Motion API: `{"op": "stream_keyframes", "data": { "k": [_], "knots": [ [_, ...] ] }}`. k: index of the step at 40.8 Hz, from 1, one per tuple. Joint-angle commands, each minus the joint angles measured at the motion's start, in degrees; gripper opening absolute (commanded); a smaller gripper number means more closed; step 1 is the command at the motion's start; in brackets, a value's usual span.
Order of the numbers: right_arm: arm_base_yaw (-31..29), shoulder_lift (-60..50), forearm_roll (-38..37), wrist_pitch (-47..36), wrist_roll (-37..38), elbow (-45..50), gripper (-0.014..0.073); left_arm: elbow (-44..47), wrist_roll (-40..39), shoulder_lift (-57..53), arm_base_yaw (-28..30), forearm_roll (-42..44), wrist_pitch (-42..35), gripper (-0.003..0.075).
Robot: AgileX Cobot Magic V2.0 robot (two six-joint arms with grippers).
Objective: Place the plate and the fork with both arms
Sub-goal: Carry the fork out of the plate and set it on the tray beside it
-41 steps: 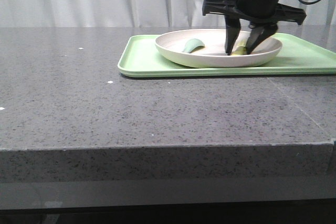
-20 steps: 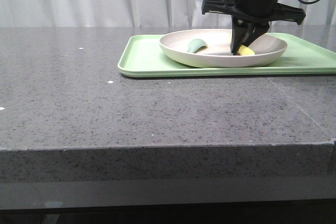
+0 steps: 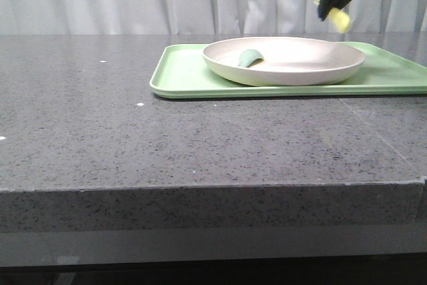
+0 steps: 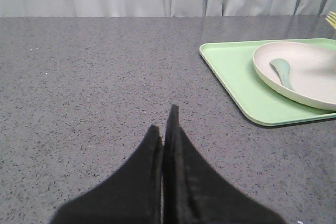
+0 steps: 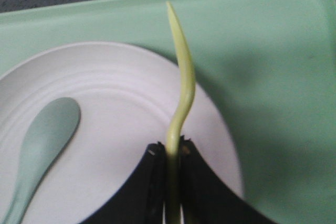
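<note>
"Why's the right gripper (image 5: pixel 169 174) up there?"
"Clamped on the small pale-yellow plastic fork (image 5: pixel 181 77) — high above the large cream round plate (image 3: pixel 287 61), clearing its rim. Left gripper (image 4: pixel 164 135) pressed together, empty."

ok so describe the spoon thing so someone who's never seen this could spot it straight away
Find the flat light-green tray on the grey table, then the wide cream plate sitting on it. The spoon lies inside that plate. It is grey-green with a rounded bowl, unlike the pale-yellow fork, which the right gripper holds above the plate.
</note>
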Motion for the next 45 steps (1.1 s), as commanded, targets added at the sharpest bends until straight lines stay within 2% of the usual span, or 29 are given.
{"op": "stream_keyframes", "data": {
  "k": [1, 13, 20, 36, 41, 45],
  "knots": [
    [-2.49, -3.47, -1.14, -1.38, -3.23, -2.41, 0.0023, -1.48, -0.55, 0.35, -0.04, 0.00, -4.84, -0.0018],
    [-7.54, -0.43, -1.14, -1.04, -7.00, -2.41, 0.0024, -1.48, -0.55, 0.35, -0.04, 0.00, -4.84, -0.0018],
    [-7.59, 2.23, -1.14, -0.92, -9.96, -2.35, 0.0024, -1.48, -0.55, 0.35, -0.04, 0.00, -4.84, -0.0018],
    [-7.81, 5.58, -1.14, 0.92, -9.96, -2.30, 0.0031, -1.48, -0.55, 0.35, -0.04, 0.00, -4.84, -0.0018],
    [-7.81, 6.04, -1.14, 1.68, -9.96, -2.30, 0.0118, -1.48, -0.55, 0.35, -0.04, 0.00, -4.84, -0.0018],
    [-7.81, 5.37, -1.14, 1.56, -9.96, -2.58, 0.0248, -1.48, -0.55, 0.35, -0.04, 0.00, -4.84, -0.0018]
  ]
}}
